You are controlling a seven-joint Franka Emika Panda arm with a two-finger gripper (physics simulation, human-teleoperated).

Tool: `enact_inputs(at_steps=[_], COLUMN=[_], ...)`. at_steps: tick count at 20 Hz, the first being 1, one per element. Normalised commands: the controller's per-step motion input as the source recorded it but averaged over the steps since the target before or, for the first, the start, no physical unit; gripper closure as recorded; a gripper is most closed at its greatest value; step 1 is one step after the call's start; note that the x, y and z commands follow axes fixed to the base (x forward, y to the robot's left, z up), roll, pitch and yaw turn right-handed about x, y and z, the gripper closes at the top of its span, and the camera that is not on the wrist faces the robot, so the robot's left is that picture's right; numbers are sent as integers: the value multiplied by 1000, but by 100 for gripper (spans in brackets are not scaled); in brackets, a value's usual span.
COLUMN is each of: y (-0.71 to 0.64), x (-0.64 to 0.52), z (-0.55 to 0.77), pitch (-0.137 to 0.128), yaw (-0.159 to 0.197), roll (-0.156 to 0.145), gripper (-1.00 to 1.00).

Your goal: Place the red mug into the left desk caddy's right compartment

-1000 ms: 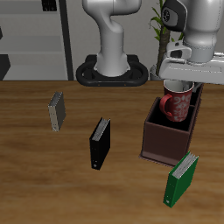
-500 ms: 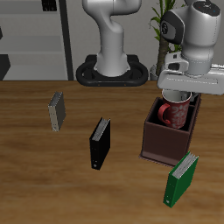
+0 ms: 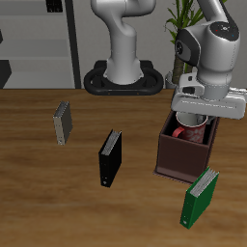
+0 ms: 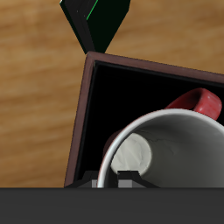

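The gripper hangs over the caddy and its body hides only a little of the mug; the rim, the handle and a part of the red wall show below it. The fingers reach down to the mug's rim, but I cannot tell if the jaws pinch it or stand spread. In the wrist view the gripper's own dark body cuts off the near side of the mug. There the white inside and the red handle are clear, and the mug sits low between the dark walls of the caddy. The mug is in the nearer well of the caddy, the one farther from the robot's base. Whether its bottom touches the floor is not visible. The divider is hard to make out.

A green book stands at about 5 o'clock from the caddy, close to its front corner; it also appears in the wrist view. A black book stands at 9 o'clock from the caddy, well apart. A grey book stands farther, at about 10 o'clock.
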Motion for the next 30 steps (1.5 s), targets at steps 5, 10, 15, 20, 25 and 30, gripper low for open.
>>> enact_inputs(at_steps=[5,10,15,20,25,30], y=[-78,-105,-130,-77,-114,-146], x=[67,53,38,3,-160,-367], z=[-262,-216,-116,-26,161,255], pitch=[59,60,27,5,-7,0], yaw=[-33,-34,2,12,9,-17], roll=[-22,-2,-15,-2,54,101], gripper=[100,-100,-100,-100,-100,-100])
